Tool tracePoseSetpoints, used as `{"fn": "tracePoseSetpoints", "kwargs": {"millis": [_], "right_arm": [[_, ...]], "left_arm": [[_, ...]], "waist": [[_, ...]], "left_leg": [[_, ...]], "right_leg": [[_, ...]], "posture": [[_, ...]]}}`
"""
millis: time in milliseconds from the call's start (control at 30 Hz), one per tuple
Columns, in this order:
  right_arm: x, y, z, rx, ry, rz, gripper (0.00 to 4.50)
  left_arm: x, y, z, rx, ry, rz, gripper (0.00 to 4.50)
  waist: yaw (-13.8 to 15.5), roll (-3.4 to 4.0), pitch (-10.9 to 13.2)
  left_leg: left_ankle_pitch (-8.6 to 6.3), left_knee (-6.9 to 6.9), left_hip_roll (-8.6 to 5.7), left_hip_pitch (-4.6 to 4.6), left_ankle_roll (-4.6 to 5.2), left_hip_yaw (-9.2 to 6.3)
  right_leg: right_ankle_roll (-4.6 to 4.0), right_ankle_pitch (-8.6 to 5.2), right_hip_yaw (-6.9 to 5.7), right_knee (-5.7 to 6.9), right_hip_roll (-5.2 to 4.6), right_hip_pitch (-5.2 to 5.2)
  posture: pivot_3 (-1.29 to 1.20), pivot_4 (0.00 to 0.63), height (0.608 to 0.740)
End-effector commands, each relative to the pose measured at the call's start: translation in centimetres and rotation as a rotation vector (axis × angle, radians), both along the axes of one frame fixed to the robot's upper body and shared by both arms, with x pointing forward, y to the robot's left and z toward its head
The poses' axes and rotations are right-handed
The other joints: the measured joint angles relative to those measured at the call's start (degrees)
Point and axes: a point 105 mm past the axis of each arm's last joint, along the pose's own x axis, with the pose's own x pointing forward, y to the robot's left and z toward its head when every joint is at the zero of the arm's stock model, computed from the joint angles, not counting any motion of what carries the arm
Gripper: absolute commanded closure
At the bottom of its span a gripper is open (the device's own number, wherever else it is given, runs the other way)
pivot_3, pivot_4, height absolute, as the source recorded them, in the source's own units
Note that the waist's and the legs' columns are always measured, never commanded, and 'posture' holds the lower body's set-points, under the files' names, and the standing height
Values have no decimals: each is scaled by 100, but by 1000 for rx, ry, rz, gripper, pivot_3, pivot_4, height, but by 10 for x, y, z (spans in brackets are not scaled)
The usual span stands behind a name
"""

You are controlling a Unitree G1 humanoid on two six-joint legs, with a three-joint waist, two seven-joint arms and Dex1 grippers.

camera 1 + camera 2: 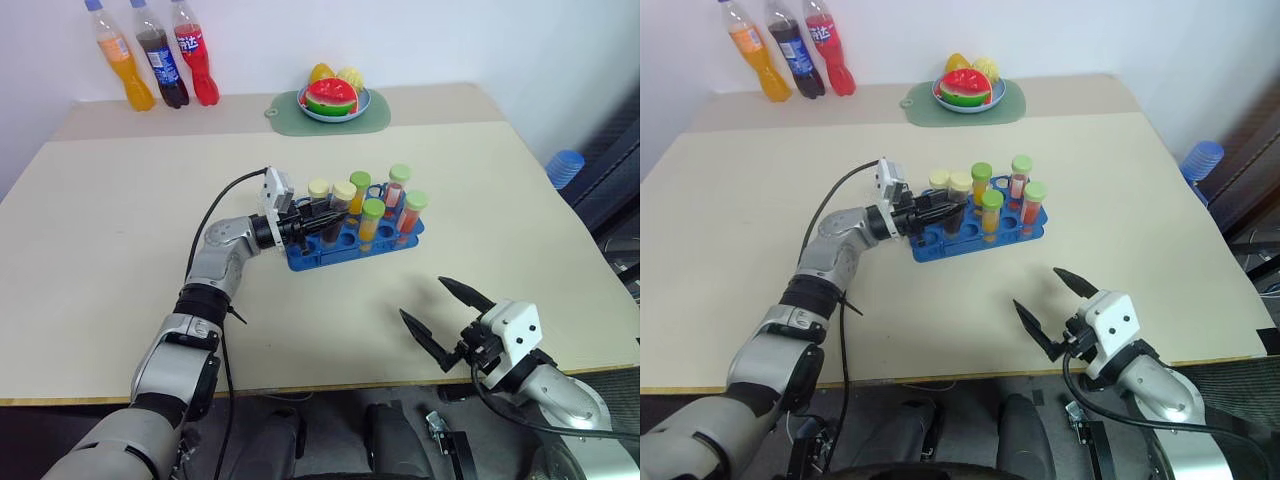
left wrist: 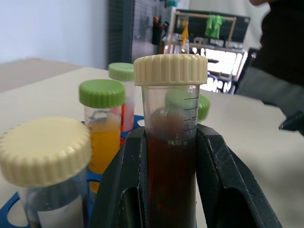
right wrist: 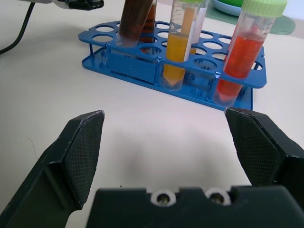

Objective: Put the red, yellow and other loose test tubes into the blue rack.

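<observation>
1. Left gripper (image 1: 322, 222) was clamped shut on the dark brown tube (image 2: 170, 156); both black fingers (image 2: 216, 180) pressed the tube's sides below its pale cap, tube roughly upright.
2. The held tube stood at the blue rack (image 1: 300, 255), at the rack's end nearest the left arm, with its lower end inside a hole there, as seen from the right wrist view.
3. A second pale-capped tube (image 1: 318, 190) stood just beside the held one, on the rack's far side.
4. Green-capped tubes sat in the rack: yellow-orange tube (image 1: 371, 222) in the near row near the middle, red-orange tube (image 1: 411, 214) at the near row's end farthest from the left arm; two more green-capped tubes stood in the rows behind.
5. Right gripper (image 1: 448, 317) hovered on the near side of the rack, well apart from it, fingers spread wide, holding nothing.
6. Beyond the rack's far side: a plate of fruit (image 1: 335, 100) on a green mat, and three soda bottles (image 1: 155, 55).
</observation>
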Motion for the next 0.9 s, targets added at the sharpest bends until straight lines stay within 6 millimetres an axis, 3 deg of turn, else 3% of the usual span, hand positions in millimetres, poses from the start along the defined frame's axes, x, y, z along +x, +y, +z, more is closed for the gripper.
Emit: {"fn": "tracePoseSetpoints", "kwargs": {"millis": [33,133,267,300,467,600,767,900], "right_arm": [[0,8,15,8,-75,26,0],[3,8,17,7,-80,34,0],[6,7,18,-1,-85,41,0],[8,6,19,-2,-89,39,0],[17,-3,20,-26,-105,-22,0],[19,-20,15,-11,-86,-93,0],[10,-44,7,-27,-41,-154,0],[6,-60,12,-2,-33,-190,0]], "left_arm": [[-2,4,-19,75,-5,14,3451],[-2,4,-21,74,-8,24,2316],[2,5,-14,29,-45,85,232],[-1,6,-10,5,-48,76,22],[-15,19,-1,19,-115,111,22],[-29,50,-2,-28,-119,209,22],[-54,95,-19,62,-82,298,22],[-77,114,-26,87,-14,330,22]], "waist": [[-3,0,-1],[-3,0,-2],[0,-2,-1],[-4,-2,-1],[-24,-1,-1],[-37,4,-4],[-6,5,-4],[-2,7,-4]], "left_leg": [[0,0,0,1,0,0],[0,0,0,1,0,0],[0,-1,0,-2,0,0],[1,0,0,-2,-2,-2],[1,-3,3,-1,-2,-6],[2,-7,5,1,-4,-20],[-1,-7,4,0,2,-25],[-6,-7,4,1,9,-26]], "right_leg": [[0,0,0,0,0,0],[0,0,0,1,0,0],[0,0,0,1,1,-3],[0,0,0,1,1,-2],[1,0,1,2,1,-6],[0,0,3,4,2,-8],[-1,0,3,5,2,-8],[-1,0,3,5,1,-7]], "posture": [[0,150,740],[0,150,740],[0,150,740],[0,150,740],[0,150,740],[0,150,740],[0,150,740],[0,150,740]]}}
